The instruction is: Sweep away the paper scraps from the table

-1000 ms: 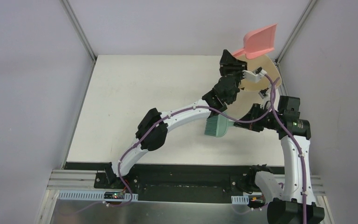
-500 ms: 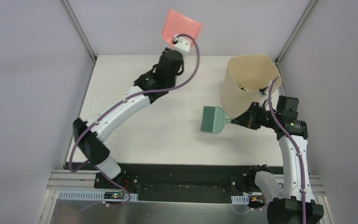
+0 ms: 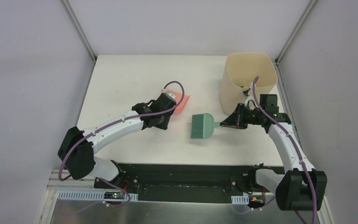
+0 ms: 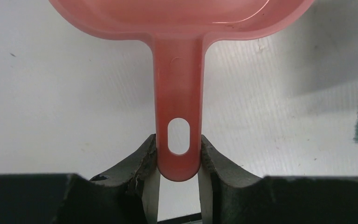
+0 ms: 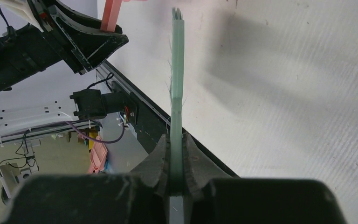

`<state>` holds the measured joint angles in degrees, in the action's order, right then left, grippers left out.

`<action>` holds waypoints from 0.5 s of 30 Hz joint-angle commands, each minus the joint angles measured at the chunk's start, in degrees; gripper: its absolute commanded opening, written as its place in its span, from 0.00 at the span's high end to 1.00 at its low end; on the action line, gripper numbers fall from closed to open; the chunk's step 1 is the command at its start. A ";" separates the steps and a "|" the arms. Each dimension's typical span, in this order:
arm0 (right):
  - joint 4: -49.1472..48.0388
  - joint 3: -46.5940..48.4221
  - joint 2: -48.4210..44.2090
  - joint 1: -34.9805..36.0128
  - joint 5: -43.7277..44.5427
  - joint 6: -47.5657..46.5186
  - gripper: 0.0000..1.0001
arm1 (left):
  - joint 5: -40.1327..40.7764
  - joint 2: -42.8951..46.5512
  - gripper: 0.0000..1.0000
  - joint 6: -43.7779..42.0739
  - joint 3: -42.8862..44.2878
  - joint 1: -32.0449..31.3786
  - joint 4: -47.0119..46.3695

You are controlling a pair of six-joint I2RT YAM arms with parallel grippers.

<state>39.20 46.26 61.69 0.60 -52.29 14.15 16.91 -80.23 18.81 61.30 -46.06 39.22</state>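
Note:
No paper scraps show on the white table (image 3: 121, 79) in any view. My left gripper (image 3: 168, 103) is shut on the handle of the pink dustpan (image 3: 181, 101), which sits low over the table's middle; in the left wrist view the handle (image 4: 178, 140) is pinched between my two fingers. My right gripper (image 3: 235, 122) is shut on the handle of the teal hand brush (image 3: 201, 126), whose bristle head lies just right of the dustpan. In the right wrist view the brush (image 5: 177, 88) stands edge-on between my fingers.
A beige bin (image 3: 248, 79) stands upright at the table's back right corner, just behind my right gripper. Grey frame posts (image 3: 79, 30) rise at the back corners. The table's dark front edge (image 3: 177, 165) runs along the near side.
The left arm has swung the dustpan from high over the bin, across the back, down to the table's middle. The bin now stands upright. The right gripper has moved the brush slightly left.

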 commanded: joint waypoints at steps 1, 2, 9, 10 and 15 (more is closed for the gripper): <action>-8.93 -4.39 1.52 0.98 0.26 3.44 0.99 | -6.02 1.32 1.00 6.37 -3.23 -0.09 -2.71; -9.80 -5.32 1.61 0.97 0.26 3.44 0.99 | -6.53 0.47 1.00 6.49 -3.55 -0.10 -2.79; -9.12 -6.75 2.27 1.07 4.11 6.85 0.82 | -8.80 -5.67 0.89 5.62 -2.85 -0.15 -3.61; -8.93 -6.82 2.18 1.07 4.53 6.92 0.78 | -9.24 -6.43 0.85 5.39 -2.51 -0.09 -3.77; -7.51 -7.07 1.44 0.98 6.75 6.50 0.74 | -10.74 -9.67 0.78 4.07 -0.24 -0.11 -3.33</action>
<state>32.82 38.85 64.27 1.39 -48.05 19.70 8.32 -88.77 23.31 57.63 -46.09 37.71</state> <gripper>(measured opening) 0.252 0.301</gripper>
